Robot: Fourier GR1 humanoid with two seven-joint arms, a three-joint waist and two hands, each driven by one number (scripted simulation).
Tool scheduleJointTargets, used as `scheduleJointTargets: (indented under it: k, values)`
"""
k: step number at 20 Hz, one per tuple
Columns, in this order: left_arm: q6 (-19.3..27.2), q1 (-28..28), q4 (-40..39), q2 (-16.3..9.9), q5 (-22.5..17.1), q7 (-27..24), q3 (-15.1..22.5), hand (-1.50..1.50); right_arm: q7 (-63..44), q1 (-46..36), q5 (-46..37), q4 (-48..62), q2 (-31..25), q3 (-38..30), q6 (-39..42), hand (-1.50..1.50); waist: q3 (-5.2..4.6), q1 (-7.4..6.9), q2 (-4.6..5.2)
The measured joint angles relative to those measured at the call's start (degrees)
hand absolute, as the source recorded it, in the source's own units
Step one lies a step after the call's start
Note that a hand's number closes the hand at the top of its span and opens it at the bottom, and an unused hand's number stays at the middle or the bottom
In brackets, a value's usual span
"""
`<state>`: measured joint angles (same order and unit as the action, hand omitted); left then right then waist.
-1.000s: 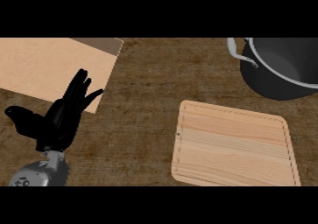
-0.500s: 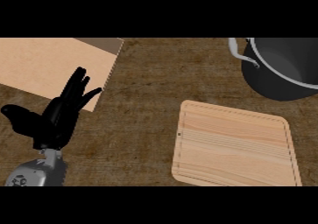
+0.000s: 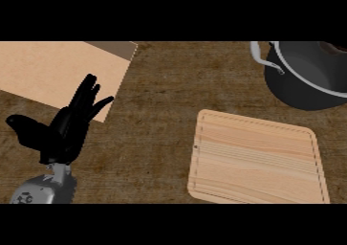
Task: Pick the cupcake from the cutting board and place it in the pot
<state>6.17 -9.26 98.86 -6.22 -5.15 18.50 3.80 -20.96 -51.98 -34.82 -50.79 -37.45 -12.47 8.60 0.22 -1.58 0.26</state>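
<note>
Nearest, at the lower left, a grey forearm (image 3: 43, 190) comes up from the bottom edge and ends in the black left hand (image 3: 59, 136). Its fingers (image 3: 85, 98) are straight and spread, pointing up and away, with the thumb out to the left; they hold nothing. The fingertips overlap the lower edge of a pale wooden block (image 3: 52, 69) that fills the upper left corner.

To the right, lying flat on the dark brown counter (image 3: 168, 86), is the light wooden cutting board (image 3: 257, 160). Its top shows only bare wood grain.

Farthest away, in the upper right corner, stands the dark pot (image 3: 313, 76) with a pale handle (image 3: 264, 57) on its left rim. A small brownish shape shows at the pot's top edge, but I cannot tell whether it is the cupcake.

The right hand does not show.
</note>
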Motion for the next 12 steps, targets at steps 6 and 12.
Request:
scheduleJointTargets:
  k: [6,12]
  values:
    - [-0.1,-0.6,-0.5,0.1,-0.1,0.1,-0.4,0.0,2.1,-2.5,4.7,8.2,3.2,-5.2,-2.2,-1.5,0.05,0.15,-0.02]
    - [-0.6,-0.4,-0.2,-0.3,-0.2,0.0,-0.9,0.0,8.8,-3.6,8.9,9.9,3.6,-12.1,-12.1,-1.5,0.09,0.18,0.02]
